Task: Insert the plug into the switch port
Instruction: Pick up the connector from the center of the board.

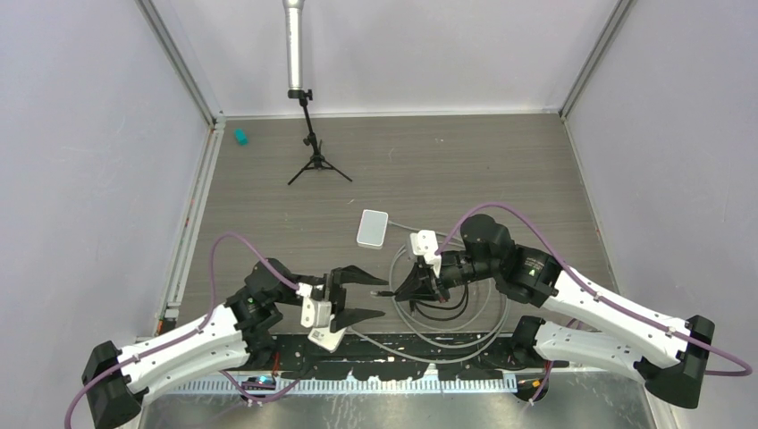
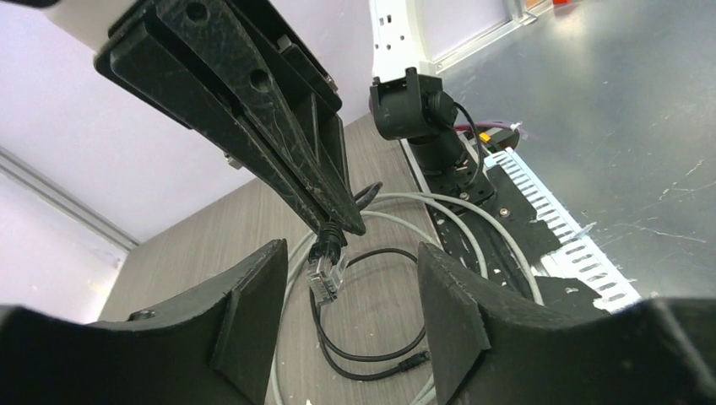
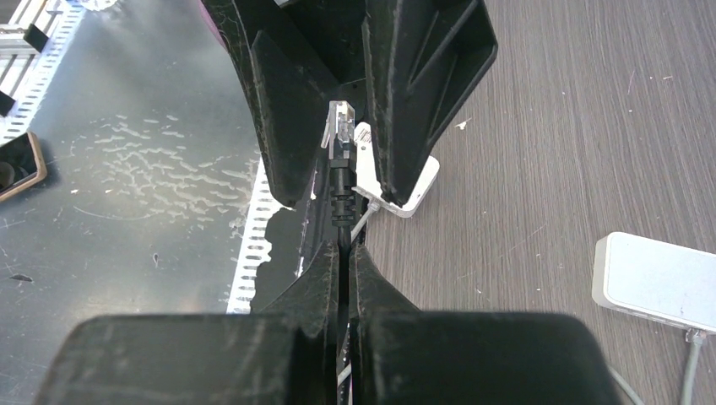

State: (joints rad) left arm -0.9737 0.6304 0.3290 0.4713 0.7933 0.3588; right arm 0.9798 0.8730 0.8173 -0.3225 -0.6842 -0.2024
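Note:
The plug is a clear connector on the end of a thin black cable. My right gripper is shut on that cable just behind the plug, so the plug sticks out past the fingertips. My left gripper is open, and the plug hangs between its two fingers without touching either. In the right wrist view the left fingers flank the plug. The switch is a flat white box lying farther back on the table, also seen at the right edge; its port does not show.
A grey cable lies coiled under the right gripper and runs to the switch. A small black tripod stands at the back. A teal object lies at the far left. A white perforated strip and metal plate line the near edge.

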